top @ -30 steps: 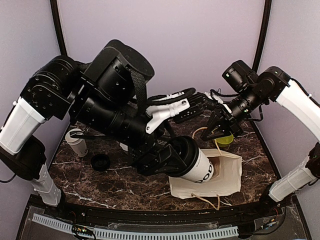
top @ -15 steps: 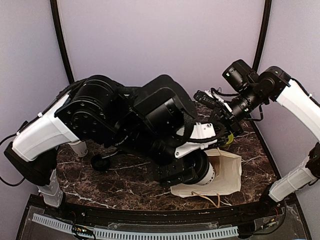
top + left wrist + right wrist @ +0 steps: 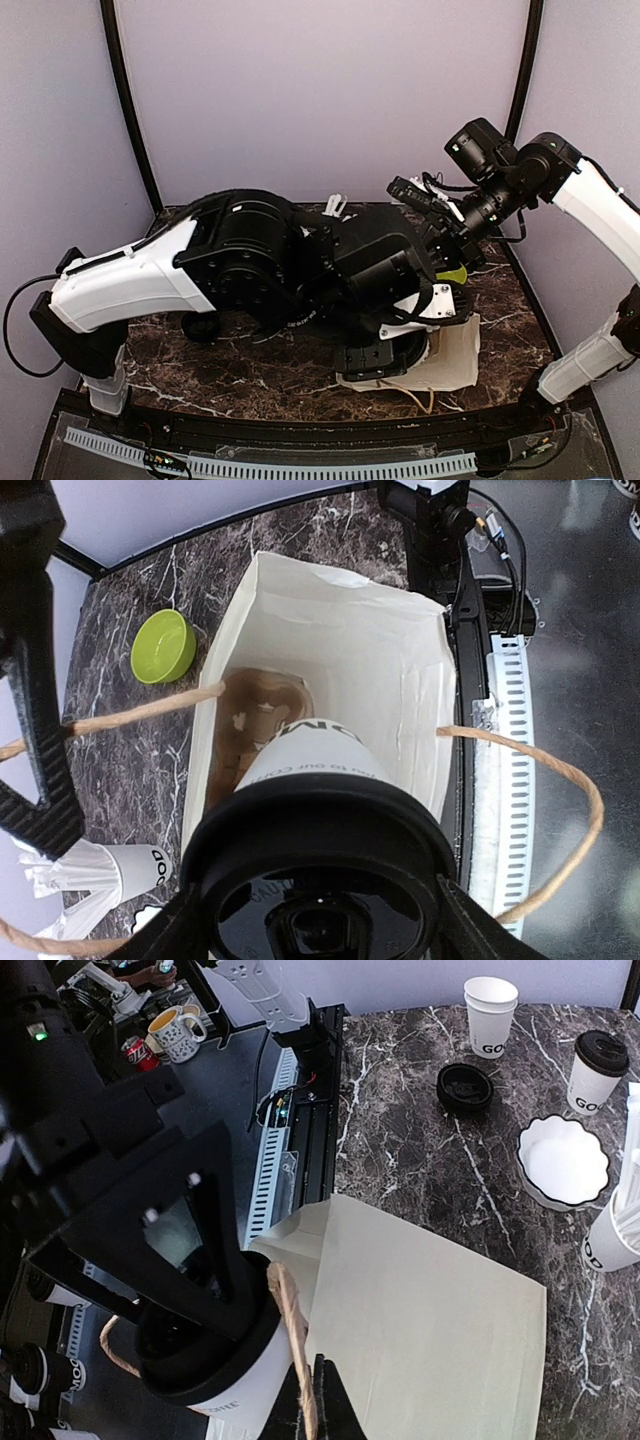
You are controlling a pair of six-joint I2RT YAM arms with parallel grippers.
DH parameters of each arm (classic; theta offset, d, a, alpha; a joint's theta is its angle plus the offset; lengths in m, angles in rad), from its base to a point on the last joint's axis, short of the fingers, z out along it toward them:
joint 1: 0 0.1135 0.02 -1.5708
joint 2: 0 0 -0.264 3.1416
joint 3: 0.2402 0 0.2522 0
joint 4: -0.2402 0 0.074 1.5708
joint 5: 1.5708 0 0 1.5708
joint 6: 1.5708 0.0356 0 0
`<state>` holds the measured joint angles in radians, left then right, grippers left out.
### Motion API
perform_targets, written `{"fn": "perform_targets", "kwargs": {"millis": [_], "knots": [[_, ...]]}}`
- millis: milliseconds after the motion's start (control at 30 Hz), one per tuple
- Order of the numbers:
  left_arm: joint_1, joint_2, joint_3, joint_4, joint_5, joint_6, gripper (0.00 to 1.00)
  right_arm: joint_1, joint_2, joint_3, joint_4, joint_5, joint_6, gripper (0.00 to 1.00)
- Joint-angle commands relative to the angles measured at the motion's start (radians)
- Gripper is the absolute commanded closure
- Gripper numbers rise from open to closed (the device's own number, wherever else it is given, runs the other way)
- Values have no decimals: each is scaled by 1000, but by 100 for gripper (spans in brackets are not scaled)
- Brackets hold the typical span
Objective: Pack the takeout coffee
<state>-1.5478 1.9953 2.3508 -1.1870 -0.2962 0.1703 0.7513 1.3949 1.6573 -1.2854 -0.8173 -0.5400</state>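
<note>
left gripper (image 3: 320, 925) clamped on first cup (image 3: 318, 765), halfway into the bag (image 3: 340, 630) just ahead; right gripper (image 3: 315, 1392) pinches its handle (image 3: 290, 1310) (second cup (image 3: 597, 1068) well beyond it, not packed yet)

Lidded cup (image 3: 315, 755) in the left gripper (image 3: 320, 920) — base inside the open paper bag (image 3: 350, 650).
</note>
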Motion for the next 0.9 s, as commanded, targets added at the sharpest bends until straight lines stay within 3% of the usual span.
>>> {"fn": "perform_targets", "kwargs": {"millis": [0, 600, 633, 733, 800, 867], "knots": [[-12, 8, -47, 4, -77, 26, 46, -6, -18, 11, 25, -63, 9, 100], [-21, 42, -243, 18, -348, -19, 50, -6, -3, -14, -21, -143, -58, 99], [-21, 42, -259, 28, -360, -19, 50, -6, -1, -9, -30, -148, -64, 95], [-21, 42, -280, 35, -398, -19, 50, -13, 16, 58, -97, -150, -118, 69], [-22, 43, -290, 38, -399, -26, 50, -45, 22, 98, -133, -136, -153, 51], [-25, 41, -298, 39, -396, -35, 50, -101, 10, 103, -134, -119, -188, 40]]}}
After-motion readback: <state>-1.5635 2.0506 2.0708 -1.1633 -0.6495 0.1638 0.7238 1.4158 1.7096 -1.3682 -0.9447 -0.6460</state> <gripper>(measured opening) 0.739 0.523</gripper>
